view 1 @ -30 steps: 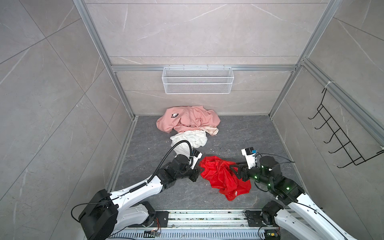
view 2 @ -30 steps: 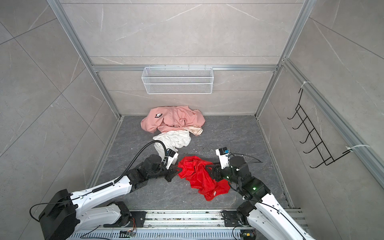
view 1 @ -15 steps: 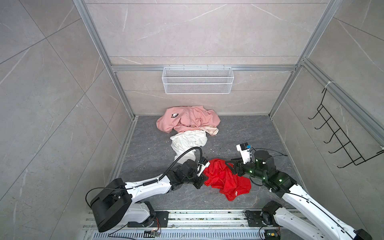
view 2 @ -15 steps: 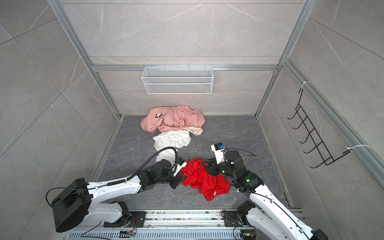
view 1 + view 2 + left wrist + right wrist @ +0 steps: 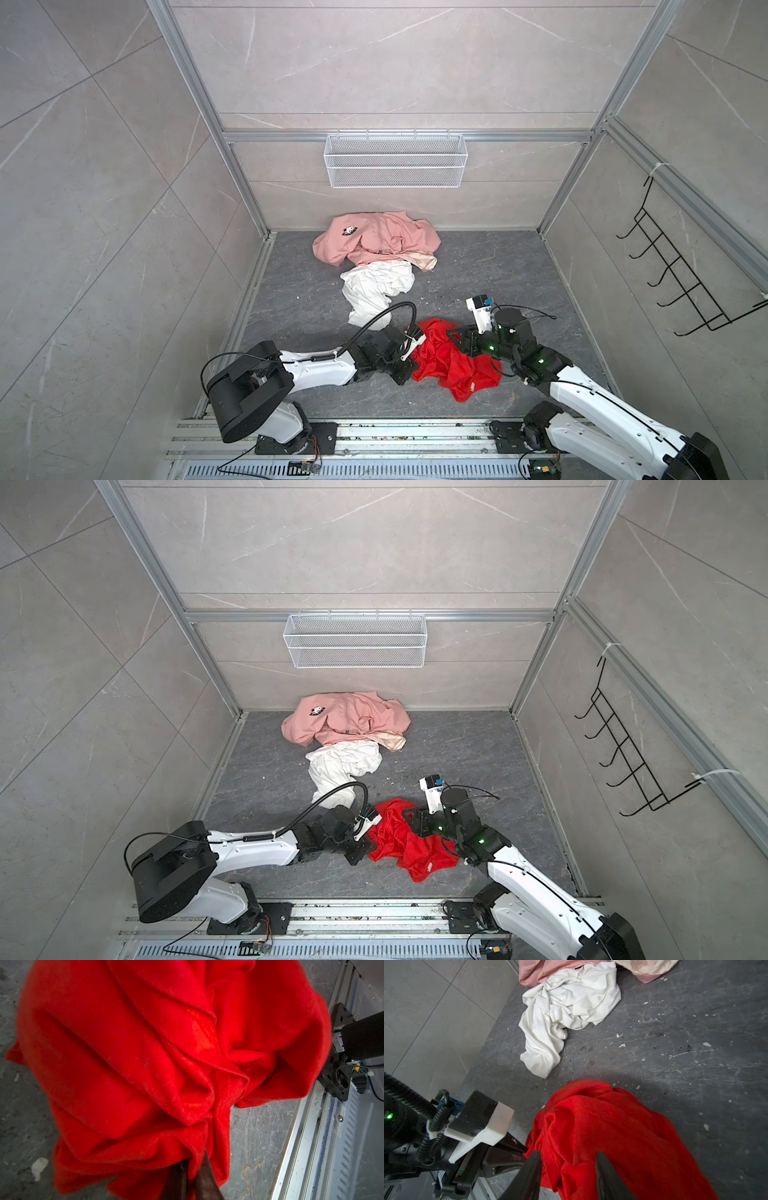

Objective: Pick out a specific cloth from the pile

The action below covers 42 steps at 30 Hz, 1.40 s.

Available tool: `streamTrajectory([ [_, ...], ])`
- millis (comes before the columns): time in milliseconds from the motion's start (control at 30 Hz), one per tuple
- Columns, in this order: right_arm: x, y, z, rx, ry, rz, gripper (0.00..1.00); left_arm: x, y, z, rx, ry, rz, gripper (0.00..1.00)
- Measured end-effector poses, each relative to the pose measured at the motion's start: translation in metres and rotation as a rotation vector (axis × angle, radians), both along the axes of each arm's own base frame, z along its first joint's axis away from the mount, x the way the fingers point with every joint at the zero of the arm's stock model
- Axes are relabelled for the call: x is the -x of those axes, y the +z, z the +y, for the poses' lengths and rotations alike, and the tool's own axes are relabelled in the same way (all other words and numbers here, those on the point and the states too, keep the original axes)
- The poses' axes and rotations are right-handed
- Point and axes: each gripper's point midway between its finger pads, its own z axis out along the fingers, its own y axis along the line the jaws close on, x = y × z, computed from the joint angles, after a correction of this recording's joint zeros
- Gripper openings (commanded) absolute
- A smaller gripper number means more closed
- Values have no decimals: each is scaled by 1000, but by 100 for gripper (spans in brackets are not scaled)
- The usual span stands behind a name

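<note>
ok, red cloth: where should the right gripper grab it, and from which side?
Grip the raised fold of the red cloth on the right arm's side, opposite the edge the left gripper is shut on. Come from above: the right gripper hangs there, jaws open astride that fold, which stands proud of the floor.

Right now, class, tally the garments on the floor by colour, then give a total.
Pale pink garment: 1
White garment: 1
Cream garment: 1
Red cloth: 1
Total: 4
</note>
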Motion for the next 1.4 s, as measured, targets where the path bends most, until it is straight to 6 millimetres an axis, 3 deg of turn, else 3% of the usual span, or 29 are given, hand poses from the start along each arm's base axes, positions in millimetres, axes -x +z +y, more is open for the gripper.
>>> streamTrajectory([
  [167,-1,-2,-2,-3,-13,-5,45,-1,-1,-2,4,-1,-3,5],
  [367,-6,0,4,-41,-22,4,43,0,-1,-2,3,-4,-3,36],
  [533,-13,-16,9,-33,-29,48,41,-1,3,-2,12,2,-6,47],
  [833,-19,-43,7,23,-54,107,37,-11,39,0,76,41,-91,52],
  [1133,-6,-83,-9,82,-99,183,35,-19,64,4,118,81,-158,52],
  [1267,-6,-81,-9,80,-99,181,37,-21,66,6,116,94,-171,52],
  [1400,-7,-54,-9,58,-100,135,44,-24,77,11,126,120,-202,52],
])
